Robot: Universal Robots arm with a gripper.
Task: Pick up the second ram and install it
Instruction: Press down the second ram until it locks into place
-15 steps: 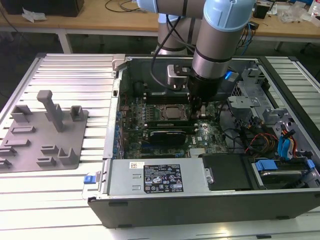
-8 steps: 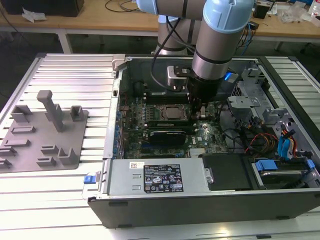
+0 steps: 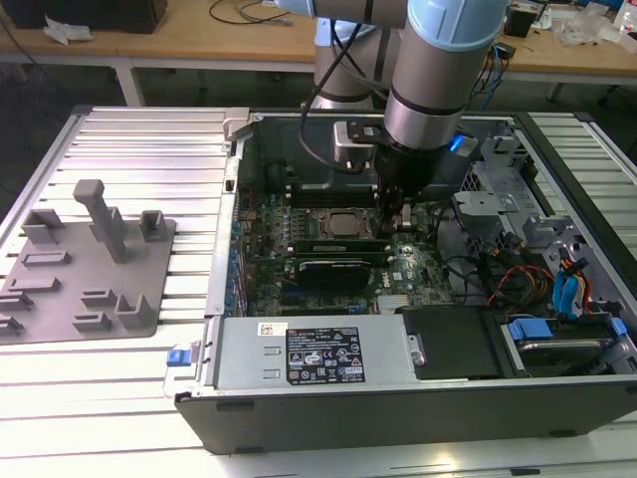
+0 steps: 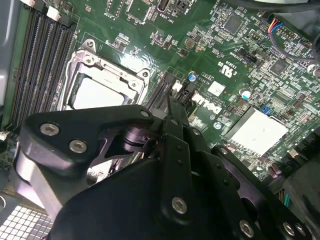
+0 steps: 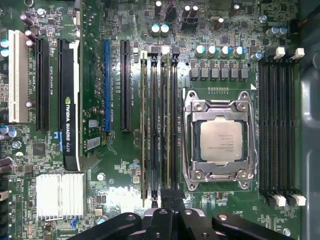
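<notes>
Exterior view: the arm point(image 3: 428, 70) reaches into the open computer case point(image 3: 299, 393) on the bench point(image 3: 109, 398), pincer point(image 3: 395, 221) low over the motherboard point(image 3: 299, 214) beside the processor socket point(image 3: 343, 223). In the first wrist view, the second ram point(image 5: 169, 125) stands edge-on in the memory slots point(image 5: 159, 125) next to the socket, running to the pincer's tips. Good seating would need an even, straight push along the slot. Whether the pincer pinches the stick cannot be told; the latches are hard to read.
</notes>
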